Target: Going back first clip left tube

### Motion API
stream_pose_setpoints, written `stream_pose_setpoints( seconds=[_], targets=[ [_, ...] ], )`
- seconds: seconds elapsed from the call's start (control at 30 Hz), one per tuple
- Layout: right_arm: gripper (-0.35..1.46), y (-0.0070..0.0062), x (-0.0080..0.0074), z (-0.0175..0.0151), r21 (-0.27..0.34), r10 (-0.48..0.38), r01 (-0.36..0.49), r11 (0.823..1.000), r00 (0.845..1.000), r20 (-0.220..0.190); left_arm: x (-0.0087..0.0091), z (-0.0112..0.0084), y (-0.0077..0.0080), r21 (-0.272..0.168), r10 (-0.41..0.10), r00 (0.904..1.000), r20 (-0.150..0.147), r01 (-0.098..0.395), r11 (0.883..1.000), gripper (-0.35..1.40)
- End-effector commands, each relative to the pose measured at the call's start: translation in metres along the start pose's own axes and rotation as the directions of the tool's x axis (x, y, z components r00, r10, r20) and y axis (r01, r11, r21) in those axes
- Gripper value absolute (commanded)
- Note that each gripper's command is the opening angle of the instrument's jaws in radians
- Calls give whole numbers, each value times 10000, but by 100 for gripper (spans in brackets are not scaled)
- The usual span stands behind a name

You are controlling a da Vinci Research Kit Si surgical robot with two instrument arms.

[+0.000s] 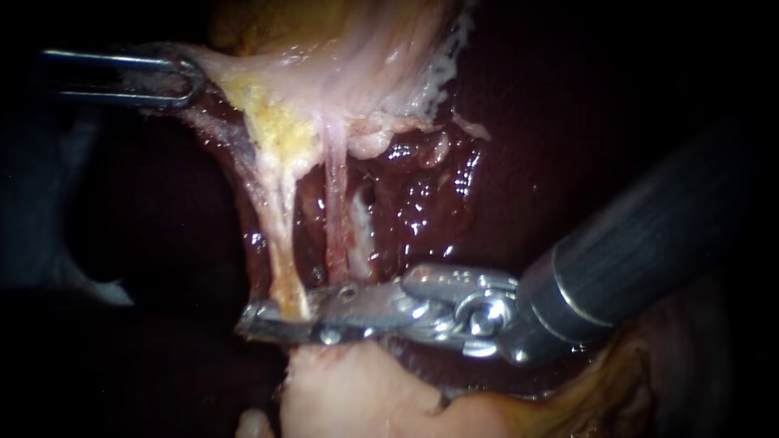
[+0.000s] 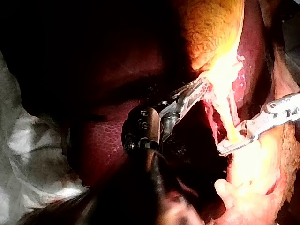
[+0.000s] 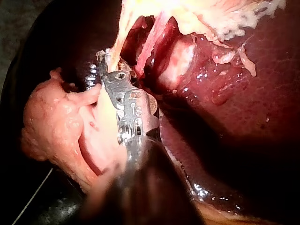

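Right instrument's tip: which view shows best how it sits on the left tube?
The endoscope view: the right instrument lies side-on, its tip straddling the yellowish left tube. The left wrist view shows the same meeting, only smaller. The right wrist view looks along the shaft, which hides most of the contact.

Liver point(image 1: 527, 122): dark maroon, glossy, fine pebbled grain. Gallbladder point(image 1: 357, 73): pale pink-white, streaky, with a yellow patch. Left tube point(image 1: 280, 235): yellowish-cream. Second tube point(image 1: 334, 219): pink-red. Left instrument point(image 1: 174, 79): bright steel. Right instrument point(image 1: 253, 321): silver tip, black finely striped shaft. Tissue lump point(image 1: 349, 389): peach.
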Motion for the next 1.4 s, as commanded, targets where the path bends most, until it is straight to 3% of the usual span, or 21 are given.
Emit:
stream_pose_setpoints(
  seconds=[0.03,0.13,0.23,0.33,0.43,0.7,0.83,0.93,1.07,1.4],
  targets=[
    [-35,-1,1,1,62,96,-96,9999,9999,44,0,0,0,-4,2,10000,1,-2,10000,-35],
    [13,-3,1,3,202,254,-248,9995,9992,-314,0,0,0,-4,2,10000,1,-2,10000,-35],
    [38,-4,3,8,287,242,-227,9993,9983,-534,0,-1,0,-6,3,10000,2,-3,10000,-35],
    [44,-5,2,9,470,205,-172,9987,9973,-712,0,-1,0,-8,4,10000,3,-4,10000,-35],
    [46,-2,2,9,272,187,-165,9995,9964,-822,0,-1,0,-8,4,10000,3,-4,10000,-35],
    [49,17,0,-3,-636,-1268,1209,9906,9870,-990,-1,-1,0,-7,4,10000,3,-4,10000,-35],
    [50,20,-4,-13,-841,-1838,1762,9808,9785,-937,-1,-2,0,-9,5,10000,4,-5,10000,-35],
    [50,17,-6,-24,-1033,-2346,2252,9688,9679,-903,-1,-2,0,-11,6,10000,6,-6,10000,-35],
    [50,13,-5,-51,-1334,-3295,3176,9388,9409,-790,-1,-3,0,-14,7,10000,8,-7,10000,-35],
    [50,2,1,-162,-1645,-4862,4735,8653,8726,-459,-1,-4,-1,4,11,10000,-2,-11,10000,-35]
  ],
)
